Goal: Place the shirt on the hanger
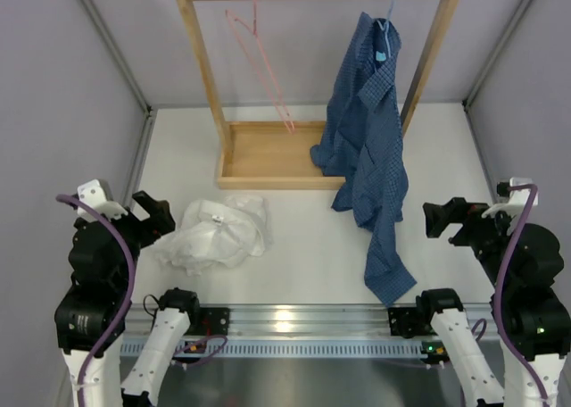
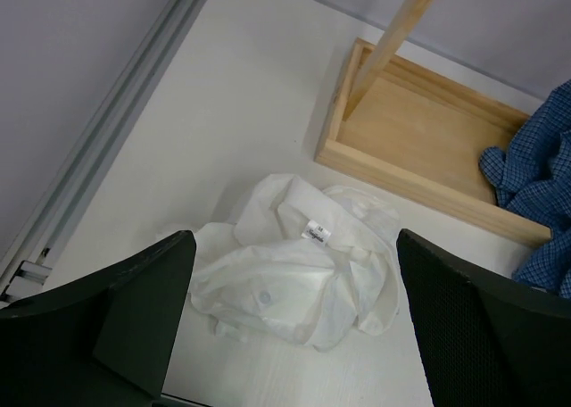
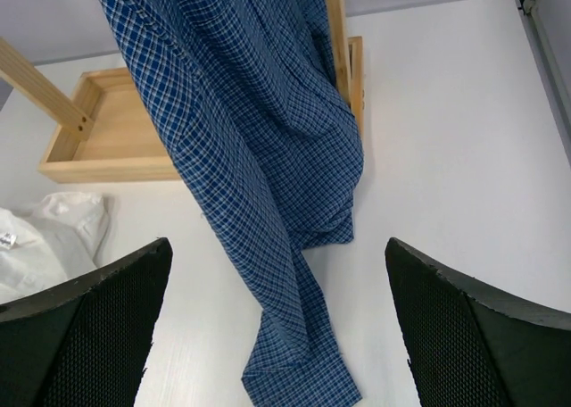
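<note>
With the jaws of my left gripper (image 1: 155, 212) and right gripper (image 1: 443, 220) spread and empty, I'm only starting: the white shirt (image 1: 219, 233) lies crumpled on the table (image 1: 294, 264), the pink wire hanger (image 1: 285, 119) hangs bare, so next I'd pinch the cloth.

White shirt (image 2: 294, 273): crumpled heap, sleeves and collar not traceable. Print on label (image 2: 315, 232) too small to read. Right wrist view: only shirt's edge shows, rest cut by left border.
Checked shirt (image 1: 370, 148): covers most of blue hanger (image 1: 385, 34), only hook area shows; hides part of rack (image 1: 203, 77) right post. Top cut off in right wrist view.
Pink hanger (image 1: 288, 121): wire faint, outline hard to trace.
</note>
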Robot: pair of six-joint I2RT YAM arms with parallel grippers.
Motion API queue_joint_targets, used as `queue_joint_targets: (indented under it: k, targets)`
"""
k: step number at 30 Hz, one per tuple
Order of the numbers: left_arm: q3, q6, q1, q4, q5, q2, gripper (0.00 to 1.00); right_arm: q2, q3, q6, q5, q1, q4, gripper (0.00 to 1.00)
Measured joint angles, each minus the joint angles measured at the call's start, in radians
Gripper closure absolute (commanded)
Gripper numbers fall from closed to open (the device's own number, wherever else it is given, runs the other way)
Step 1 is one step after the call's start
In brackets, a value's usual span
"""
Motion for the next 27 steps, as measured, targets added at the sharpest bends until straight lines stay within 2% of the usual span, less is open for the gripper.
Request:
queue_joint_targets:
  k: [5,7,12,15,18,22,27]
  targets:
    - [0.000,-0.026,0.000,0.000,-0.052,0.027,0.02,-0.009,-0.003,-0.001,-0.047,0.000,0.011,0.01]
    - [0.000,-0.052,0.000,0.000,-0.065,0.043,0.02,-0.022,-0.021,0.000,-0.130,0.000,0.038,0.00]
    - [-0.026,-0.203,0.000,0.004,-0.053,0.078,0.02,-0.038,-0.159,0.072,-0.505,0.000,0.213,0.01]
    - [-0.088,-0.298,0.000,0.038,-0.014,0.109,0.02,-0.025,-0.210,0.101,-0.606,0.000,0.256,0.01]
    - [-0.157,-0.367,0.000,0.073,0.018,0.198,0.02,-0.009,-0.233,0.109,-0.656,0.000,0.271,0.00]
    - [-0.228,-0.425,-0.003,0.127,0.058,0.404,0.02,-0.012,-0.237,0.094,-0.685,0.000,0.272,0.00]
    - [-0.307,-0.463,-0.076,0.148,0.001,0.531,0.02,-0.029,-0.260,0.089,-0.710,0.000,0.283,0.01]
